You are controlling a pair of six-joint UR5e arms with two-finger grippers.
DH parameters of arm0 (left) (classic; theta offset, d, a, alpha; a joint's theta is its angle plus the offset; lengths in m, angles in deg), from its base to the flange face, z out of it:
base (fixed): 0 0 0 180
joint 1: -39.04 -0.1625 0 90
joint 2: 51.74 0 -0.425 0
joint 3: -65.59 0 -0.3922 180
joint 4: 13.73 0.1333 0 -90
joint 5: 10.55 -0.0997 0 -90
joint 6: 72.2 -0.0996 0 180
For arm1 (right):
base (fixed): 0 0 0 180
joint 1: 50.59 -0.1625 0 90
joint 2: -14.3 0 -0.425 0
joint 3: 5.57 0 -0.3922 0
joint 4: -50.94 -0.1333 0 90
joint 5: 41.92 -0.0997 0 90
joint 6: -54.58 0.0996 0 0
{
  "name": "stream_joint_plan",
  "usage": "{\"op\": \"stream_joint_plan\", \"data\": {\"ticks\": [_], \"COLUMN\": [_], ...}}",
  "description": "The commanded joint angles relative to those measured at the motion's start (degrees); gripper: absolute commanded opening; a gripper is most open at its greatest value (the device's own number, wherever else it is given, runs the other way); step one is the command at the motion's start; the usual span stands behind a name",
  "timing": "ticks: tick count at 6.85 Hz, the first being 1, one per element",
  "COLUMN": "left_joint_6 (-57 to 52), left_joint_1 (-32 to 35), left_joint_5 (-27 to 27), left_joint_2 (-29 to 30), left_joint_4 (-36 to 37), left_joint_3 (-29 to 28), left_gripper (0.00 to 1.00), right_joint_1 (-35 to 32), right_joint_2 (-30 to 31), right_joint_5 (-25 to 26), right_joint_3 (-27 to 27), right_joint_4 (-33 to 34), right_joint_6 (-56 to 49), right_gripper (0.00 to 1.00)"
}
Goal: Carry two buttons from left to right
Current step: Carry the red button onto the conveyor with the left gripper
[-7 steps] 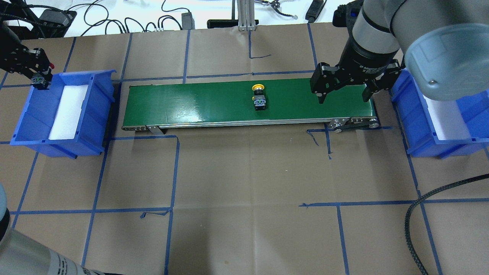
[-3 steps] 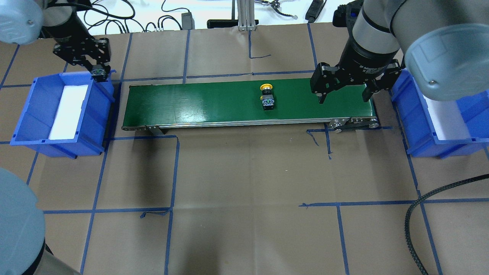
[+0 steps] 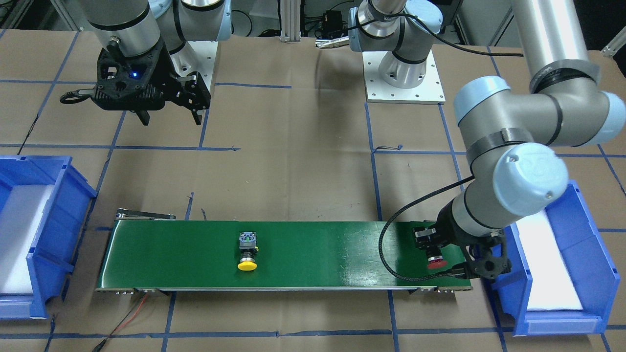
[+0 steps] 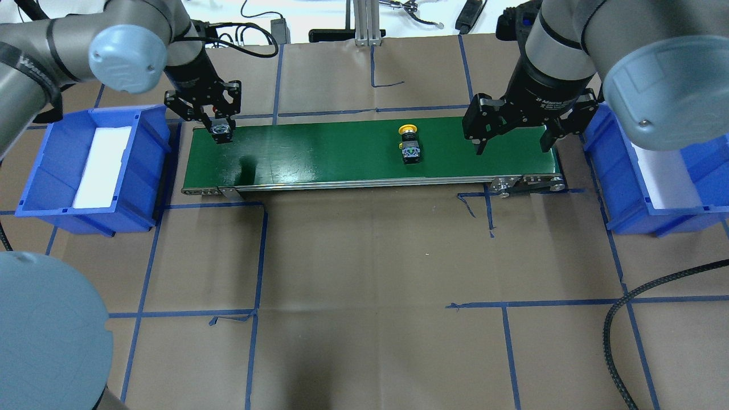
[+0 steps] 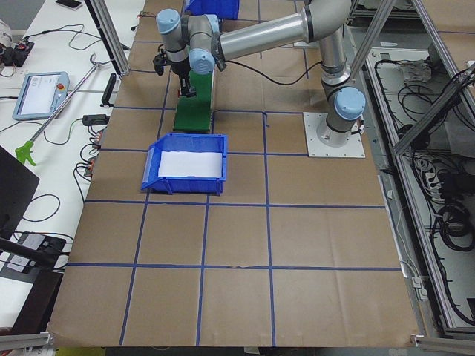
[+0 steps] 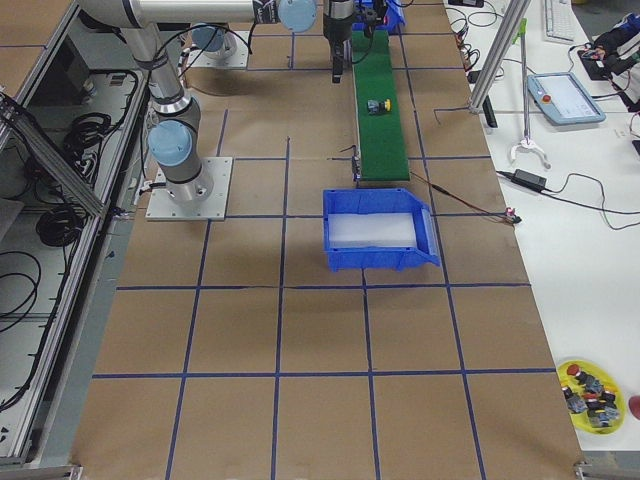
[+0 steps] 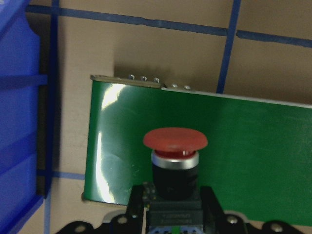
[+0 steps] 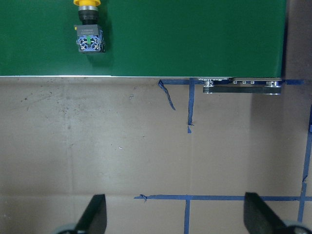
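- Over the left end of the green conveyor belt (image 4: 319, 154), our left gripper (image 4: 220, 126) is clamped on the red button (image 7: 175, 161); the fingers pinch its rear block, and the red cap points away from the wrist
- We cannot tell whether that button touches the belt or hangs just above it
- Right of the belt's middle we see the yellow button (image 4: 410, 145) lying on its side on the belt, its yellow cap toward the far edge and its rear block toward the near edge
- Our right gripper (image 4: 514, 148) hangs above the bare table on the near side of the belt with its fingers spread wide, holding nothing; the yellow button is near it on its left, apart from both fingers
- Just beside the belt's left end stands the left blue bin (image 4: 51, 171), and we see a white foam pad (image 4: 105, 165) lying along its floor
- Just beside the belt's right end stands the right blue bin (image 4: 614, 171), with another white foam pad (image 4: 672, 182) in it; from overhead our right arm hides part of this bin
- Well beyond the right bin, near the table's far right corner, a yellow dish (image 6: 566, 412) holds a small heap of parts, some red-capped; they are too small for us to tell more
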Motion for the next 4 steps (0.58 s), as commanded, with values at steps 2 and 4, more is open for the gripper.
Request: {"op": "stream_joint_plan", "data": {"ticks": [2,4], "left_joint_6": [1.4,1.6], "left_joint_1": [0.8,0.9], "left_joint_5": [0.0,0.4], "left_joint_2": [1.4,1.2], "left_joint_4": [7.6,7.5], "left_joint_3": [6.1,5.6], "left_gripper": [0.11,1.0], "right_joint_1": [0.0,0.0], "right_joint_2": [0.0,-0.1], "right_joint_5": [0.0,-0.1], "right_joint_3": [0.0,0.0], "right_joint_4": [0.0,0.0], "right_joint_6": [0.0,-0.1], "right_gripper": [1.0,1.0]}}
